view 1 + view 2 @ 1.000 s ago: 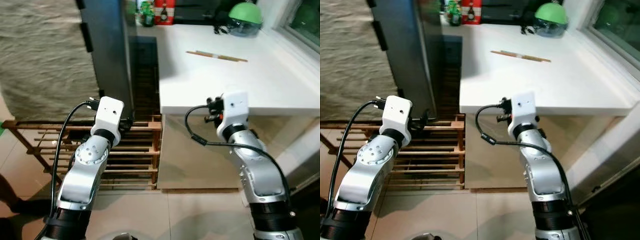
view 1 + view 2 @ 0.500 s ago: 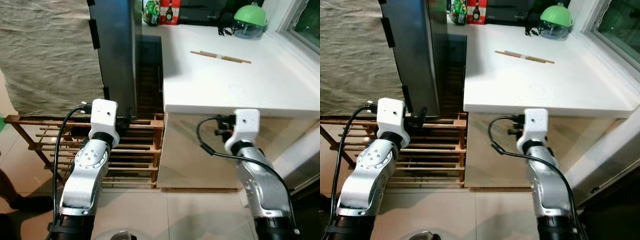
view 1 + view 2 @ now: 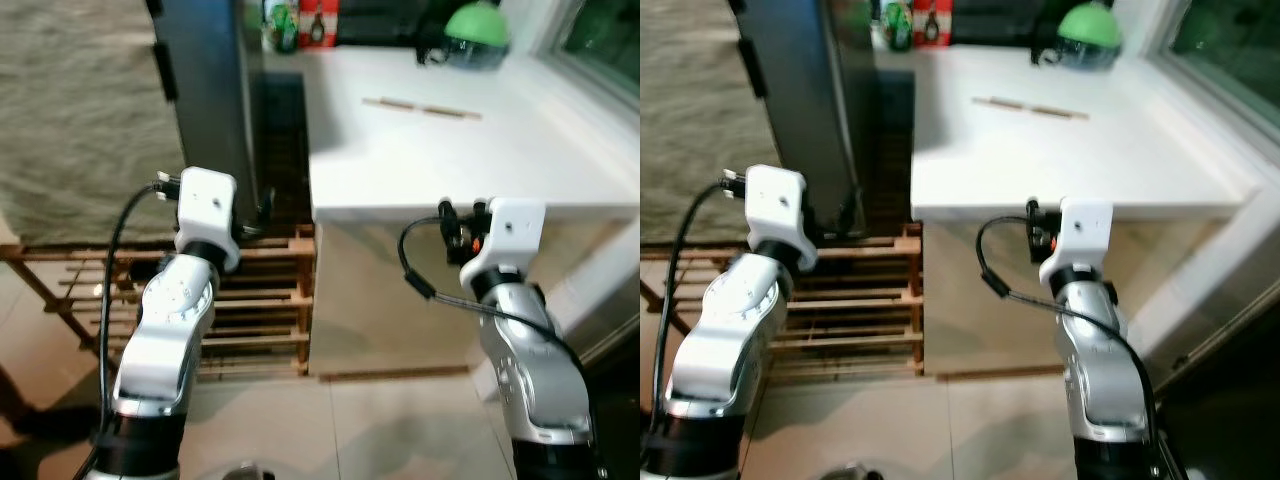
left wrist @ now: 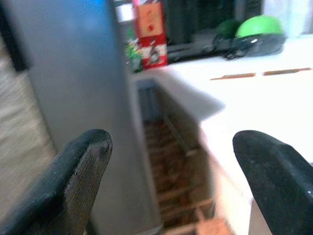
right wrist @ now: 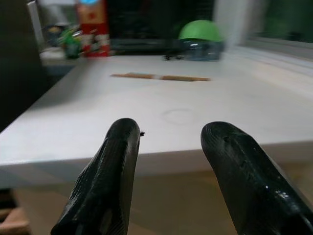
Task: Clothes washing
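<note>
No clothes or washing machine can be made out. My left gripper is open, its black fingers wide apart, held in front of a dark grey upright panel beside the white counter. My right gripper is open too, with nothing between its fingers. It is level with the counter's front edge and points across the top. Both silver arms, the left arm and the right arm, are raised before me.
Two chopsticks, a green-domed object, bottles and a red carton lie at the back of the counter. A low wooden slatted rack stands on the tiled floor by the left arm. Grey fabric hangs at the left.
The whole picture has shifted and blurred, so the camera has moved. Both arms stay raised in much the same pose, and both grippers remain open.
</note>
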